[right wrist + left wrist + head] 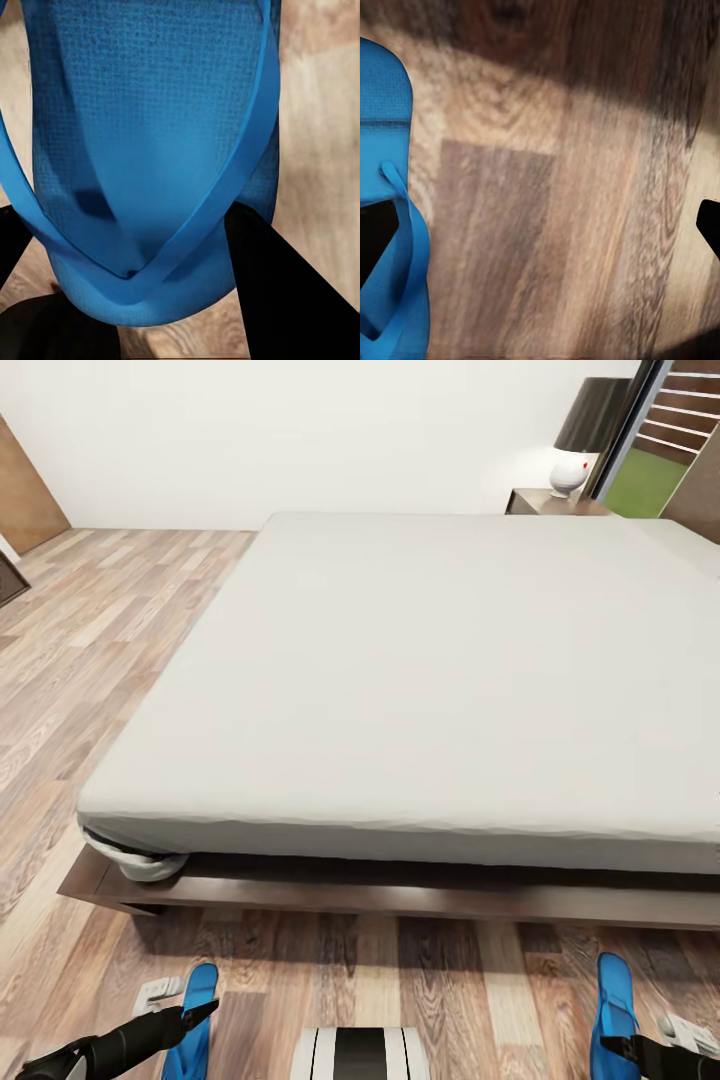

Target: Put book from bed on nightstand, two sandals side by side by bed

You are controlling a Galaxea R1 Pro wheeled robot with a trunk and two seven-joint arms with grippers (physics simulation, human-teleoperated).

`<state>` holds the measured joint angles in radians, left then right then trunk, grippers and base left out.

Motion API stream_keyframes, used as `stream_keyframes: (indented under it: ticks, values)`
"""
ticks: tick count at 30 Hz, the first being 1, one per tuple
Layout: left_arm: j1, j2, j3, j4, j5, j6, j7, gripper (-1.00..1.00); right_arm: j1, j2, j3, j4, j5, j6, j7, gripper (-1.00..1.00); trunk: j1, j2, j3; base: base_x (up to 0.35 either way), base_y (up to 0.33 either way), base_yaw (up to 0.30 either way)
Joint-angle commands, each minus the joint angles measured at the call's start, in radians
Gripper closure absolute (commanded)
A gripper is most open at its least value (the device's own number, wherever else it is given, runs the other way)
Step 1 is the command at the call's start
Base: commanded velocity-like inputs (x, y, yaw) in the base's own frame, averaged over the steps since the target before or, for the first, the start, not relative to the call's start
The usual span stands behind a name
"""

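Observation:
The bed (420, 660) with its plain off-white mattress spreads across the head view; the book is out of view. Two bright blue sandals are by the bed's near side, far apart. At the left sandal (197, 1020) (390, 225), my left gripper (196, 1014) (540, 232) is open, with one dark finger (375, 244) over the sandal. The right sandal (612, 1010) (150, 150) sits between the fingers of my right gripper (628, 1048) (127, 255), which is shut on its toe end. A nightstand (555, 503) stands beyond the bed's far right corner.
A lamp (583, 435) with a dark shade and white base sits on the nightstand, beside a dark-framed window (665, 450). The bed's dark wooden frame (400, 900) juts out low above the floor. Small white objects (158, 992) (690, 1032) lie beside each sandal. Open plank floor (100, 640) runs along the bed's left.

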<state>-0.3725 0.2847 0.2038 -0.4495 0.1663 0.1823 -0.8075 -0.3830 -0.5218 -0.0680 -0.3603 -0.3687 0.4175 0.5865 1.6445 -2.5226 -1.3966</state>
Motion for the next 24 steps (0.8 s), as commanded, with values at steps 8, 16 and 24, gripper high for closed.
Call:
stream_keyframes:
  ticks: [8,16,24]
  values:
    - [0.0,0.001,0.013,0.0,0.007,0.011,-0.002,-1.0,0.0,0.001,-0.004,-0.002,-0.006,0.009,-0.002,1.0,0.0,0.0,-0.001,-0.201,0.107,0.0]
    - [0.0,0.002,0.047,0.0,0.007,0.013,-0.002,-1.0,0.0,0.001,-0.004,-0.002,-0.006,0.008,-0.002,1.0,0.0,0.0,-0.001,-0.011,0.277,0.0]
    - [0.0,0.002,0.048,0.0,0.007,0.013,-0.002,-1.0,0.0,0.001,-0.004,-0.001,-0.006,0.008,-0.002,1.0,0.0,0.0,-0.001,0.0,0.291,0.0]
